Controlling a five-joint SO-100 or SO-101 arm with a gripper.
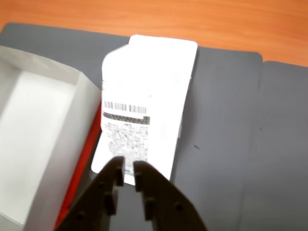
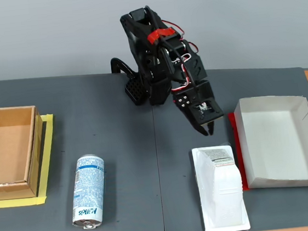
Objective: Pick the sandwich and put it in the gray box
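The sandwich point(image 1: 149, 96) is a white wedge pack with a barcode label, lying flat on the dark mat; it also shows in the fixed view point(image 2: 221, 188) at the front, just left of the gray box. The gray box point(image 1: 43, 144) is a pale, shallow, empty tray; in the fixed view point(image 2: 278, 141) it is at the right. My gripper point(image 1: 127, 171) hovers over the pack's label end with its jaws a narrow gap apart, holding nothing. In the fixed view the gripper point(image 2: 210, 129) points down, just behind the pack and above it.
A blue-white can point(image 2: 88, 191) lies on the mat at the front left. A brown cardboard box point(image 2: 9, 153) stands on yellow tape point(image 2: 49, 159) at the far left. Red tape point(image 1: 86, 154) runs along the gray box's left side. The arm's base point(image 2: 140, 89) is at the back.
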